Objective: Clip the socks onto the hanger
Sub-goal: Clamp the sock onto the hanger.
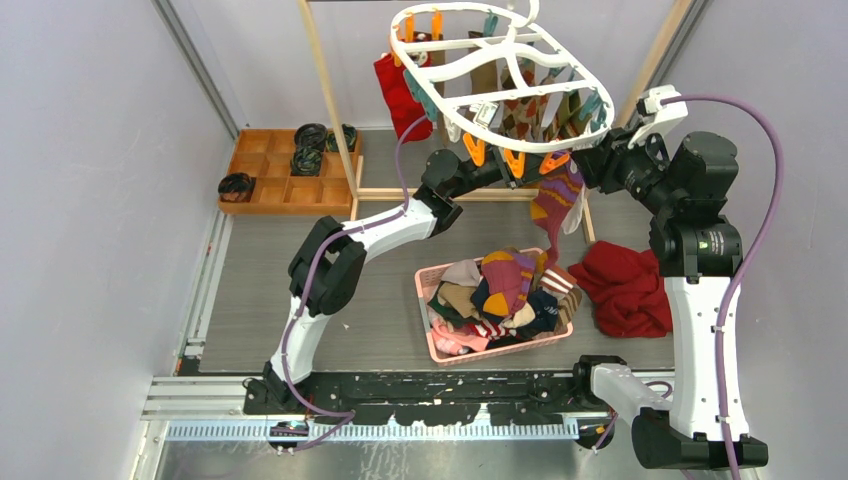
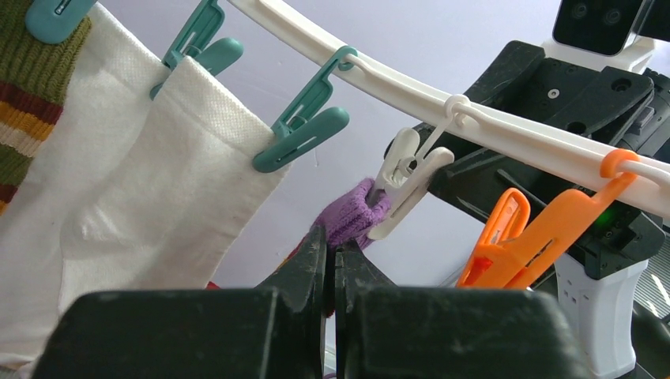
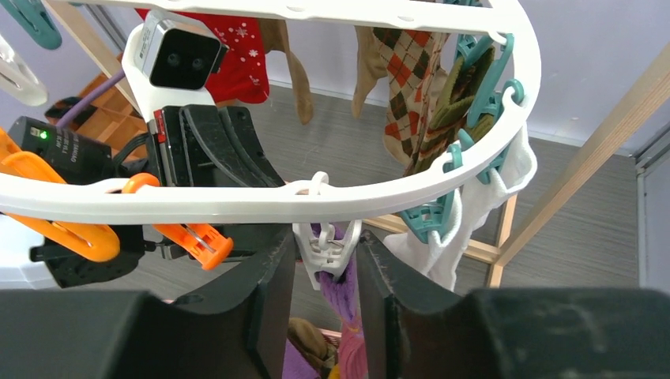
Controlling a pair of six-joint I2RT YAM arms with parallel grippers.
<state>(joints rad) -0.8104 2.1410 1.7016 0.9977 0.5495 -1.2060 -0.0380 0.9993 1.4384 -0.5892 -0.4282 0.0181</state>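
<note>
Purple ribbed sock cuff [image 2: 353,219] sits pinched in our shut left claw [image 2: 332,264], just above it in the white plastic peg [image 3: 325,251]. Our right claw [image 3: 325,272] straddles that peg, jaws narrow, gripping unclear. Next: release, check hold on the white oval hanger [image 3: 237,201].

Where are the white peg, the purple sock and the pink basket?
white peg [image 3: 325,251], right wrist view, its body under the ring
purple sock [image 2: 353,217], left wrist view, its cuff
pink basket [image 1: 497,350], top view, its near rim

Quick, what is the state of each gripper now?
Left gripper: shut on the purple sock, just below the white peg.
Right gripper: fingers around the white peg; open or squeezing cannot be told.
</note>
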